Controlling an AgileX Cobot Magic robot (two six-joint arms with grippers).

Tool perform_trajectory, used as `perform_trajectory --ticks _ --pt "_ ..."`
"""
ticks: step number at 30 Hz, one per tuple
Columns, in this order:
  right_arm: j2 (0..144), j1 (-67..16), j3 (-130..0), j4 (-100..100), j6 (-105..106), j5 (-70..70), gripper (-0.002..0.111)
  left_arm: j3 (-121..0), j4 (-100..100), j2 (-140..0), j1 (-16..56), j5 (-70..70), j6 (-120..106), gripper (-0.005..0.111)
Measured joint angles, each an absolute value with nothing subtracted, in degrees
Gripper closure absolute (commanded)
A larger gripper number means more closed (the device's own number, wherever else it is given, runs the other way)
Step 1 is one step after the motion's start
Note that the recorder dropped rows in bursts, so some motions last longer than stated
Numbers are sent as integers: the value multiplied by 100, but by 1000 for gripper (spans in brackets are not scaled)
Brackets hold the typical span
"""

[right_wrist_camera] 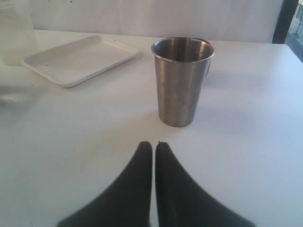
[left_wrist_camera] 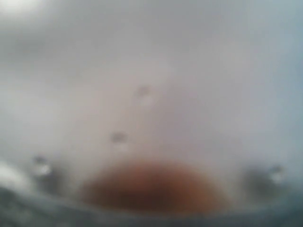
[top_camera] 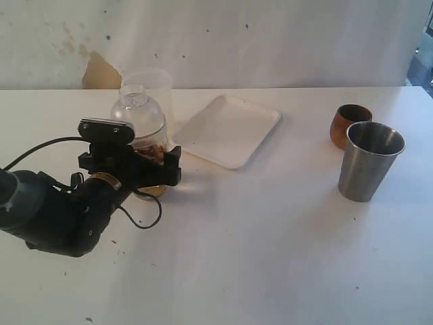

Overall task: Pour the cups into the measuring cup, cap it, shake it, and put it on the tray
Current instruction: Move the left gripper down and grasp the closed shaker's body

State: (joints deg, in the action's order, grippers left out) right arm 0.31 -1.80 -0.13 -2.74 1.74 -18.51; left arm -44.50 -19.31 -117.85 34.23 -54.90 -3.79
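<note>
I'm on the exterior view now and my left gripper [top_camera: 132,166] sits low over the white table [top_camera: 270,244], its black jaws spread wide on either side of the clear plastic measuring cup with printed marks [top_camera: 154,189]. The cup stands upright between them. Whether the pads touch its wall I cannot tell, because the gripper body hides that part. The clear dome-shaped cap with its small knob on top [top_camera: 139,112] sits on the cup and rises above the gripper, and there is brownish content low inside the cup. My left wrist view is all blur: clear wall right up against the lens, a few droplets, a brown patch low down. Just behind the measuring cup stands a frosted translucent plastic cup [top_camera: 154,80]. The flat white rectangular tray with rounded corners [top_camera: 226,128] lies just beside the measuring cup, on its right in this view, with nothing on it. Well apart, on the far right, the tall tapered stainless-steel tumbler [top_camera: 369,162] stands upright with the small rounded brown wooden cup [top_camera: 350,123] just behind it. On the right wrist view, my right gripper [right_wrist_camera: 152,147] has its two dark fingers pressed together on nothing, hovering near the steel tumbler, short of it and not touching.
</note>
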Motion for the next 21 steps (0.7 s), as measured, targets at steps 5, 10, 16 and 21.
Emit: perform_trajectory --ticks 5,10,16,21 --pt "31 -180 -13 -274 174 -1851 106 -4450 -2021 -11785 3423 -5490 -311 2" --pt "31 -180 -13 -274 174 -1851 106 -4450 -2031 -11785 3423 -5490 -297 2" --pt "31 -180 -13 -274 174 -1851 106 -4450 -2031 -11785 3423 -5490 -297 61" --pt "31 -180 -13 -274 174 -1851 106 -4450 -2031 -11785 3423 -5490 -363 103"
